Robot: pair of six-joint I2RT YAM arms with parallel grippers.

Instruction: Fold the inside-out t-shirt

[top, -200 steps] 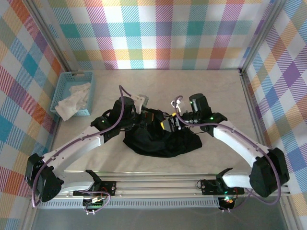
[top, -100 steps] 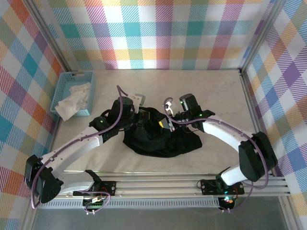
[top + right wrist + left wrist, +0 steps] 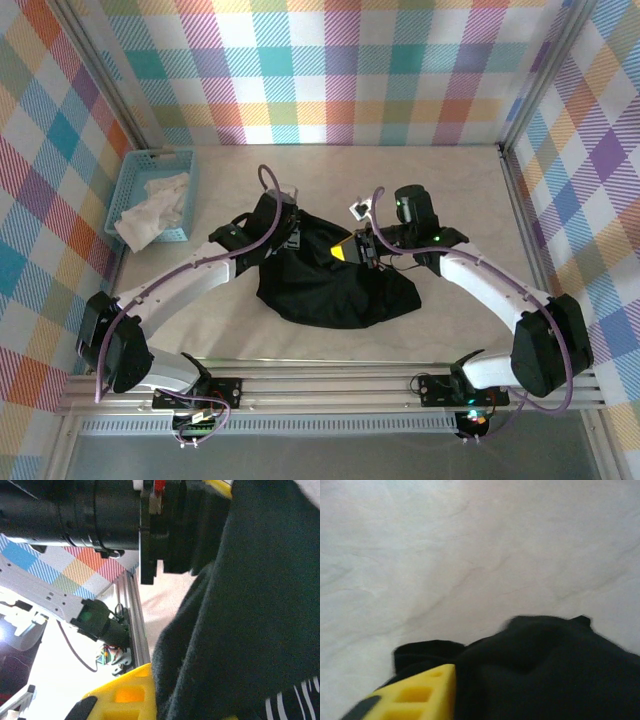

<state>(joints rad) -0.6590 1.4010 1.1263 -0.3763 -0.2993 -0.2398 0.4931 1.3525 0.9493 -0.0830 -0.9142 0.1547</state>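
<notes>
Pale tabletop (image 3: 420, 170) lies open beyond every edge of the t-shirt (image 3: 330, 290).

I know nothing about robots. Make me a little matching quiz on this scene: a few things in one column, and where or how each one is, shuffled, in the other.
Things:
1. t-shirt
2. basket
3. white cloth
4. right hand

Descriptions:
A. light blue, at the far left of the table
B. shut on dark fabric
C. black, bunched mid-table
D. lying in the basket

Pairs: 1-C, 2-A, 3-D, 4-B
</notes>
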